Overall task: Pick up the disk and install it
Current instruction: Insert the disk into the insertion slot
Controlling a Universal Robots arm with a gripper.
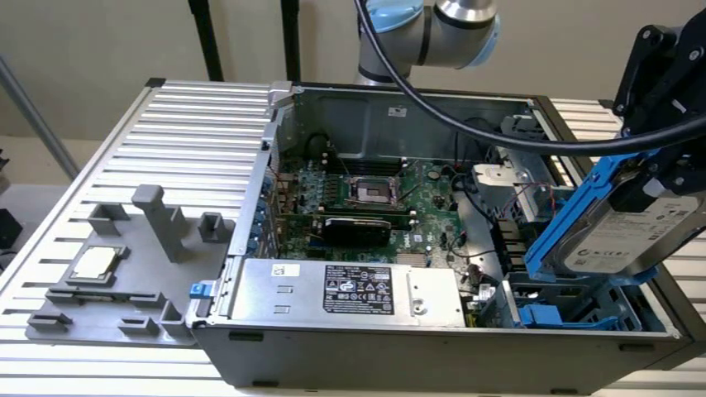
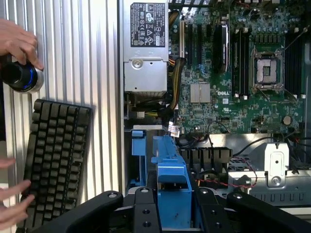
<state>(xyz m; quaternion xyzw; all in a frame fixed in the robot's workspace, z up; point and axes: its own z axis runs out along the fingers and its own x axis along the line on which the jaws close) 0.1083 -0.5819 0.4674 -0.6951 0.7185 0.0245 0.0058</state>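
The disk [image 1: 631, 236], a silver-grey drive with a white label in a bright blue carrier, hangs tilted over the open computer case [image 1: 264, 165] at the exterior view's right. My gripper [image 1: 660, 178] is shut on it from above. Below the disk sits a blue drive bay [image 1: 557, 316] in the case's near right corner. In the wrist view the carrier's blue edge of the disk [image 2: 170, 177] runs between my gripper [image 2: 170, 216] and its black fingers [image 2: 97, 209], above the bay area of the case.
Inside the case lie the green motherboard [image 1: 364, 198] and a grey power-supply box [image 1: 347, 289] with a black label. A grey fixture holds a small CPU chip [image 1: 94, 263]. A keyboard [image 2: 56, 160] and a person's hand [image 2: 17, 41] on a knob lie beside the case.
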